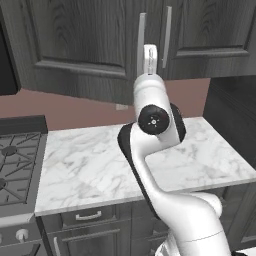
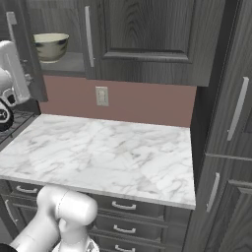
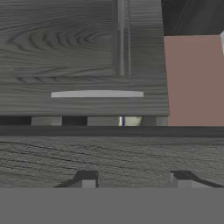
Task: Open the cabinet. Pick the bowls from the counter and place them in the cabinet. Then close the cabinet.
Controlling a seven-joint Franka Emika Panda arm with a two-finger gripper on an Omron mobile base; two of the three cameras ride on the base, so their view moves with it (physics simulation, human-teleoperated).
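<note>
The dark grey cabinet (image 2: 147, 39) hangs above the white marble counter (image 2: 108, 152). Its left door (image 2: 27, 59) stands partly swung out, while the right door with its silver bar handle (image 2: 88, 34) is closed. One cream-green bowl (image 2: 49, 45) sits on the grey shelf inside. A pale sliver of the bowl (image 3: 131, 121) shows through the gap between the doors in the hand view. My gripper (image 3: 133, 180) is open, its fingertips (image 3: 87, 179) close to the wood-grain door face with nothing between them. In the left base view my white hand (image 1: 150, 59) is raised between the two door handles.
A black gas stove (image 1: 15, 165) adjoins the counter on the left. Drawers with short handles (image 1: 89, 216) run below the slab. A wall outlet (image 2: 102, 96) sits on the pink backsplash. A tall dark cabinet (image 2: 236, 123) bounds the counter on the right.
</note>
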